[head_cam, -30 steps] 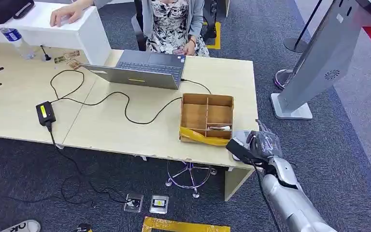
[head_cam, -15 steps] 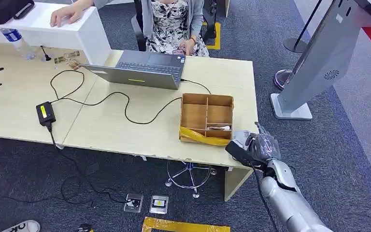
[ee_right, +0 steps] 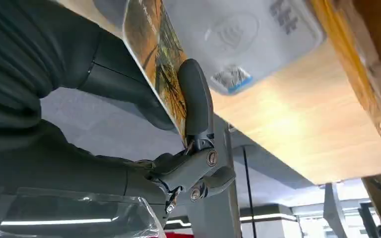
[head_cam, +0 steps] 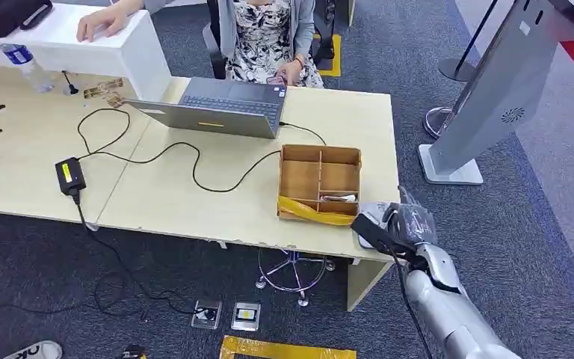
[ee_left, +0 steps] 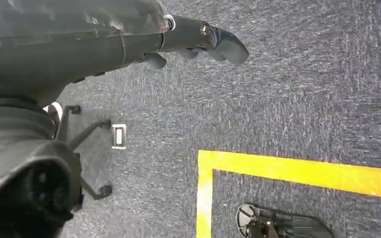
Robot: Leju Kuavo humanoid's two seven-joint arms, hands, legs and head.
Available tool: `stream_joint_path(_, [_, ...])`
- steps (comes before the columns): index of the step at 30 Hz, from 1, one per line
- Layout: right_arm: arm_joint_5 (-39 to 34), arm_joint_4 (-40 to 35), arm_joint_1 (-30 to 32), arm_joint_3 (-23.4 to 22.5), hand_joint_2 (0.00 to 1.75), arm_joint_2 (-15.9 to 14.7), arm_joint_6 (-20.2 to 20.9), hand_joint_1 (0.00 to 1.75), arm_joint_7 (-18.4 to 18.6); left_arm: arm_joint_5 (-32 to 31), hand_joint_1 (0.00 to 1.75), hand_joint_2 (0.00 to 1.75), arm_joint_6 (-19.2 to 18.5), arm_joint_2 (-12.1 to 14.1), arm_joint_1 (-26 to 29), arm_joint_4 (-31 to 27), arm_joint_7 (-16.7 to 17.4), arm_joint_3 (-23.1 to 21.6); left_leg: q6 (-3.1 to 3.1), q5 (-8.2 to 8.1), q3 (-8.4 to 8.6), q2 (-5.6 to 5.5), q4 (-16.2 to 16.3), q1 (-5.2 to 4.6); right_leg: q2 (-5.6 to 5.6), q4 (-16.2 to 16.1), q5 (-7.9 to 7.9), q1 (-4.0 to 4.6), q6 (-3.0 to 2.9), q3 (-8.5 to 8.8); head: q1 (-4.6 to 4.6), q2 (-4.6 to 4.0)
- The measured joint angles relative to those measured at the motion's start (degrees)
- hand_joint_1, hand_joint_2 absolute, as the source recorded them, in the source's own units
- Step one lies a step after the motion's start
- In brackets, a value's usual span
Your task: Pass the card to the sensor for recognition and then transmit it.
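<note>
Right hand (ee_right: 178, 144) pinches orange-printed card (ee_right: 156, 54) edge-on beside white sensor (ee_right: 238, 34).

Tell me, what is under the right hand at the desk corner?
The right hand holds a card over a pale grey sensor pad lying on the desk. The hand covers much of the pad.

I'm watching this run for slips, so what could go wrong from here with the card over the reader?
1. The right hand pinches the card only near one edge, so it might tilt or slip out before it is read.
2. The white sensor sits at the corner of the table, so a push from the hand could shove it off.
3. The wooden box stands close beside the sensor and could catch the fingers.
</note>
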Motion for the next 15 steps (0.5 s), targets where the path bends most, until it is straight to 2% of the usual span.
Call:
stream_joint_path(10, [4.78,-0.61,-10.94,0.85,1.75,-0.04,2.16,1.75,4.04,-1.2,0.0,0.0,-1.6,-0.2,-1.87,0.0,0.0,-0.15,0.02,0.03,0.0,0.01,0.01,0.0,0.0,0.02,0.02,0.0,0.0,0.01,0.0,0.0])
stream_joint_path(15, [8.04,-0.59,-17.45,1.33,1.75,1.31,4.74,1.75,6.25,-1.81,0.0,0.0,-2.29,-0.48,-3.05,0.0,0.94,-0.7,0.02,0.03,-0.01,0.03,0.01,0.0,0.03,0.04,0.02,0.0,-0.01,-0.01,0.0,0.0])
